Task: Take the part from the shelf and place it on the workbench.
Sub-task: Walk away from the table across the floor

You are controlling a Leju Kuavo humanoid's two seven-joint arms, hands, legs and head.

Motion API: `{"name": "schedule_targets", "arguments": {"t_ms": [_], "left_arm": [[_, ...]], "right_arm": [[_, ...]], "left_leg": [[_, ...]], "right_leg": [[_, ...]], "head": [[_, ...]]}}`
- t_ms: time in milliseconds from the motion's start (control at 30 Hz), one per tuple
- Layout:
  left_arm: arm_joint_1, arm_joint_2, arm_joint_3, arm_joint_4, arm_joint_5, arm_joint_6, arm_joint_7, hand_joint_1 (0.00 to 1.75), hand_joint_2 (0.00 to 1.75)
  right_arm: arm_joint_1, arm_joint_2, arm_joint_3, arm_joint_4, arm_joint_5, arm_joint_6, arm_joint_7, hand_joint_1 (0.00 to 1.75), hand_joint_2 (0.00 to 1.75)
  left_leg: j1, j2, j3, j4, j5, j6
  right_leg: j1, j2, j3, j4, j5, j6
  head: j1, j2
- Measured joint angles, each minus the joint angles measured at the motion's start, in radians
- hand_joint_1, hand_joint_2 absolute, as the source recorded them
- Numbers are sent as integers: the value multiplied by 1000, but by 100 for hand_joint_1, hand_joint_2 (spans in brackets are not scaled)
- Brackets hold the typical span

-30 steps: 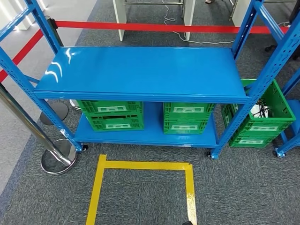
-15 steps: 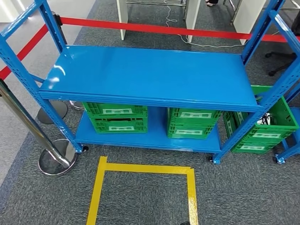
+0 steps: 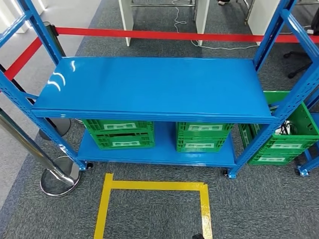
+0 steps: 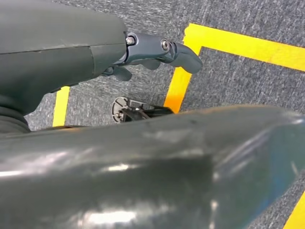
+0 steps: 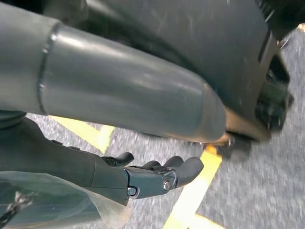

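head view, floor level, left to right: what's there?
Chrome stanchion base → left green crate on the bottom shelf → middle green crate on the same shelf → green crate on the floor, right of the blue rack.

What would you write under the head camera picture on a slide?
Robot's view of a blue shelf, top bare, green crates below, yellow floor tape in front.

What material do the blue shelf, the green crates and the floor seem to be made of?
Blue shelf: probably painted metal with a glossy finish, since it shows bright reflections and perforated uprights.
Green crates: likely moulded plastic, matte, with ribbed lattice walls and white labels.
Floor: grey carpet with a speckled, fibrous texture, marked with yellow tape.
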Motion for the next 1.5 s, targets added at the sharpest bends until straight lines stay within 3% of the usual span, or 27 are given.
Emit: {"name": "schedule_targets", "arguments": {"t_ms": [33,100,133,167,233,333,400,467,500,533,600,667,800,867,967,1000,1033,1067,1133,1167,1233,1333,1367,1400,1467,1500], "left_arm": [[1,0,0,0,1,0,0,0,0],[3,1,0,0,3,0,0,0,0],[2,1,0,0,3,0,0,0,0],[1,0,0,0,3,0,1,0,0],[0,0,0,0,4,1,2,0,0],[2,0,0,0,5,1,3,0,0],[0,0,0,0,5,1,3,0,0],[-1,0,0,0,5,1,3,0,0],[0,0,0,0,5,1,3,0,0],[1,0,0,0,5,1,3,0,0],[2,-1,0,0,5,1,3,0,0],[0,-2,0,0,6,1,3,0,0],[-3,-3,0,0,6,1,3,0,0],[-4,-3,0,0,5,1,3,0,0],[-3,-2,0,0,5,1,3,0,0],[-2,-1,0,0,5,1,3,0,0],[0,-1,0,0,6,1,3,0,0],[2,0,0,0,6,1,3,0,0],[2,0,0,0,6,1,4,0,0],[1,0,0,0,6,1,4,0,0],[0,1,0,0,6,1,7,0,0],[1,0,0,0,7,2,9,0,0],[1,0,0,0,8,2,9,0,0],[0,0,0,0,8,2,9,0,0],[-1,0,0,0,8,2,9,0,0],[0,0,0,0,8,2,9,0,0]], "right_arm": [[0,0,0,0,0,0,0,0,0],[1,0,0,0,0,0,0,0,0],[0,0,0,0,0,0,0,0,0],[-1,0,0,0,0,0,0,0,0],[-3,0,-1,0,1,0,1,0,0],[-6,0,0,0,3,1,1,0,0],[-7,0,0,-1,3,1,1,0,0],[-6,0,-1,-1,3,1,1,0,0],[-4,0,-1,-1,3,1,1,0,0],[-2,0,-1,-1,3,1,1,0,0],[0,0,-1,-1,3,1,1,0,0],[-1,-1,-1,-1,3,1,2,0,0],[-1,-2,-2,0,3,1,2,0,0],[-1,-2,-2,0,3,1,2,0,0],[-2,-2,-2,0,3,3,2,0,0],[-1,-2,-2,0,3,3,2,0,0],[-1,-2,-2,0,3,3,2,0,0],[0,-2,-2,0,3,3,2,0,0],[1,-2,-2,0,3,3,2,0,0],[0,-2,-2,0,3,4,2,0,0],[-2,-2,-2,0,4,4,3,0,0],[-5,-2,-2,0,5,4,4,0,0],[-6,-2,-2,0,5,3,4,0,0],[-7,-2,-2,0,6,2,4,0,0],[-6,-2,-2,0,8,0,4,0,0],[-5,-2,-2,0,9,0,4,0,0]], "left_leg": [[2,0,-8,-14,32,-2],[5,1,21,-128,129,-2],[3,1,40,-183,159,-1],[0,1,55,-224,170,5],[-6,1,65,-249,156,21],[-3,0,82,-268,151,45],[-2,1,94,-275,146,58],[-7,2,102,-276,136,68],[-10,1,108,-276,130,70],[-13,-1,117,-276,123,71],[-17,-3,139,-276,106,70],[-21,-3,153,-276,90,64],[-19,-2,166,-284,77,44],[-18,-1,152,-242,53,32],[-6,0,44,-56,-9,13],[-1,0,10,-11,-11,8],[3,0,-8,0,8,4],[7,0,-9,-28,48,0],[12,1,28,-149,140,-4],[11,1,49,-205,164,-2],[5,2,69,-251,163,10],[5,1,78,-265,157,35],[7,2,83,-270,156,42],[8,2,88,-273,154,48],[6,3,93,-273,145,58],[5,2,99,-273,140,60]], "right_leg": [[-1,1,10,0,-7,2],[-4,3,29,0,-23,10],[-4,3,35,0,-32,17],[-3,3,37,-1,-38,24],[-2,2,38,-7,-44,36],[-2,0,43,0,-58,51],[-1,0,-10,98,-103,54],[1,0,-102,237,-145,53],[1,0,-135,274,-141,51],[3,0,-149,272,-115,48],[8,0,-125,164,-18,35],[15,-1,-82,57,38,21],[18,3,-51,14,34,8],[12,1,-33,-2,32,0],[8,-1,-10,-10,18,-10],[7,-1,-2,-10,11,-10],[6,1,8,-10,4,-8],[4,2,19,-9,-4,-6],[1,4,39,-10,-21,5],[0,5,44,-9,-30,13],[1,4,47,-13,-41,27],[-2,2,54,-16,-50,43],[-2,2,43,8,-64,47],[-2,2,17,58,-87,50],[-1,2,-73,205,-140,52],[-1,2,-116,264,-150,52]], "head": [[0,0],[0,0],[-1,0],[-2,0],[0,0],[8,0],[14,0],[17,0],[16,0],[17,0],[16,0],[13,0],[8,0],[7,0],[5,0],[5,0],[5,0],[5,0],[5,0],[3,0],[3,0],[9,0],[11,0],[14,0],[16,0],[16,0]]}}
